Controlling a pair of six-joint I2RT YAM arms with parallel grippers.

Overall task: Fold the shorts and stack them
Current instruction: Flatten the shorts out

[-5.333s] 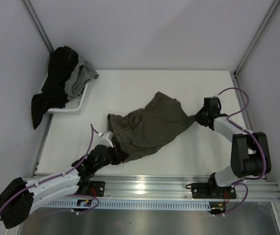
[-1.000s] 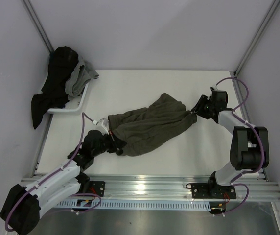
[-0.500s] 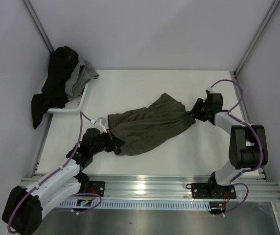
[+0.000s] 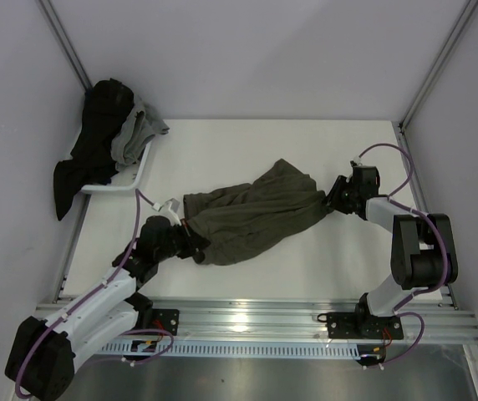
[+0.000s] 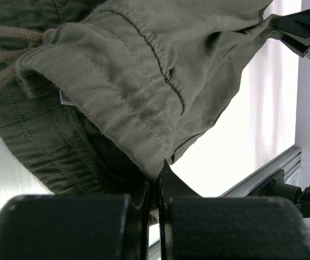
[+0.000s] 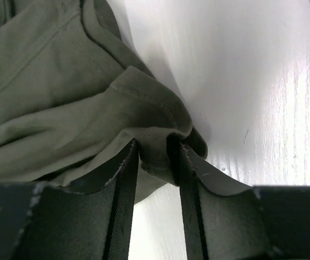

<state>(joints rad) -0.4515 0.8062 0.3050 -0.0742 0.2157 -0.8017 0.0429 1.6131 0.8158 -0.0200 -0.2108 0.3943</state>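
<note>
Shorts (image 4: 251, 213) made of green cloth lie in the middle of the white worktop (image 4: 247, 146), pulled out long between the two arms. The left end effector (image 4: 190, 242) is shut tight on the waistband end, close to the string. In the left wrist view its end effector (image 5: 154, 187) has the two fingers pressed flat together with only a thin bit of cloth between them. The right end effector (image 4: 329, 200) is at the other end, on a leg hem. In the right wrist view its end effector (image 6: 154, 160) has the fingers partway apart, with a thick fold of hem filling the gap, so it looks like a pinch on the shorts.

Each arm holds one end, I think, so the cloth can be stretched flat (crumpled cloth is hard to fold well). The shorts are bunched and creased along the middle, so no fold is made yet.

A white tray (image 4: 143, 167) sits at the far left with dark clothes (image 4: 97, 138) heaped on it and hanging over its edge. That may be where the stack goes, but I cannot be sure.
</note>
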